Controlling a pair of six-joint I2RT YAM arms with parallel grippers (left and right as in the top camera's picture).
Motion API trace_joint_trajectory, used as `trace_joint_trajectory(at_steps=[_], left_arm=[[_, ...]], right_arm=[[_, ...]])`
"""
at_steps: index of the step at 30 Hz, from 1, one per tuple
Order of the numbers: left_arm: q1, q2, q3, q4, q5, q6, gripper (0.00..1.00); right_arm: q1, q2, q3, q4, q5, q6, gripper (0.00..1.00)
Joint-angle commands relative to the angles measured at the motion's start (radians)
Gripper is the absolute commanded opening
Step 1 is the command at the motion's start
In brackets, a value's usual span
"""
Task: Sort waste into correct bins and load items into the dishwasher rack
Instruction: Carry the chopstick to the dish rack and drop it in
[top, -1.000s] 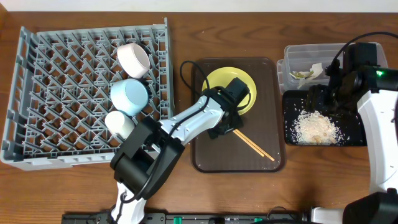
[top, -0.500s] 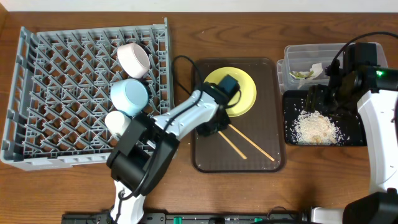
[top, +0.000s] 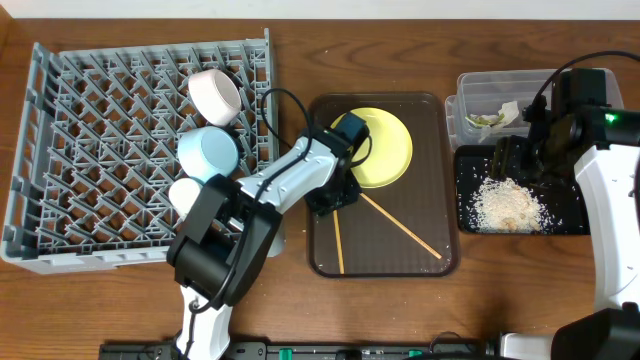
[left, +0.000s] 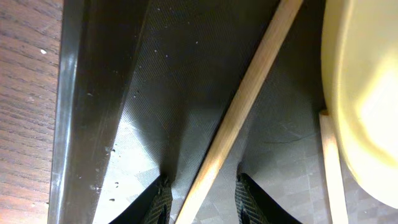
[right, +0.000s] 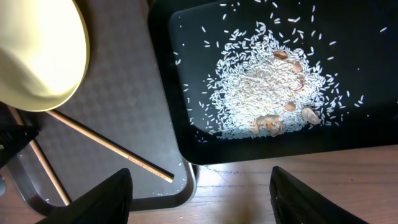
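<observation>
My left gripper (top: 330, 197) (left: 202, 202) is open, fingertips down on the brown serving tray, straddling one wooden chopstick (left: 242, 106) (top: 337, 245) with a gap on each side. The second chopstick (top: 402, 226) (left: 329, 162) lies diagonally beside the yellow plate (top: 378, 148) (left: 364, 93). The white bowl (top: 215, 93), light blue bowl (top: 208, 155) and white cup (top: 192, 198) sit in the grey dishwasher rack (top: 90, 140). The rice scraps (top: 508, 205) (right: 267, 87) lie in the black tray (top: 570, 215) (right: 186, 37). The wrapper (top: 488, 120) is in the clear tub (top: 470, 85). My right gripper (top: 520, 160) (right: 199, 205) is open and empty above the black tray.
The brown serving tray (top: 440, 120) (left: 81, 93) (right: 124, 74) lies between the rack and the bins. The left arm's cable loops over the rack's right edge (top: 268, 110). Bare wooden table (top: 520, 290) runs along the front.
My left gripper moved left across the brown tray. The chopstick between its fingers swung from lying diagonally beside the other one to pointing straight toward the tray's front. The right arm has not moved.
</observation>
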Motion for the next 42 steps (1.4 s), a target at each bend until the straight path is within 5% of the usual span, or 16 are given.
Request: trace_joint_trajectory(at_steps=[1, 5, 13, 22, 35, 42], left_arm=[[-0.002, 0.060, -0.041, 0.004, 0.031, 0.028, 0.37], [-0.005, 0.060, -0.041, 0.000, 0.011, 0.053, 0.35], [-0.015, 0.060, -0.041, -0.008, 0.001, 0.077, 0.07], [0.003, -0.009, -0.035, -0.054, -0.044, 0.145, 0.06], [0.064, -0.432, -0.015, -0.085, -0.341, 0.579, 0.06], [0.208, -0.470, -0.024, -0.038, -0.465, 0.756, 0.06]], right_arm=[[-0.004, 0.000, 0.003, 0.001, -0.007, -0.015, 0.69], [-0.004, 0.000, 0.003, 0.001, -0.007, -0.015, 0.69], [-0.004, 0.000, 0.003, -0.005, -0.007, -0.015, 0.69], [-0.004, 0.000, 0.003, -0.010, -0.007, -0.031, 0.69], [-0.004, 0.000, 0.003, -0.009, -0.007, -0.030, 0.69], [-0.004, 0.000, 0.003, -0.009, -0.008, -0.030, 0.68]])
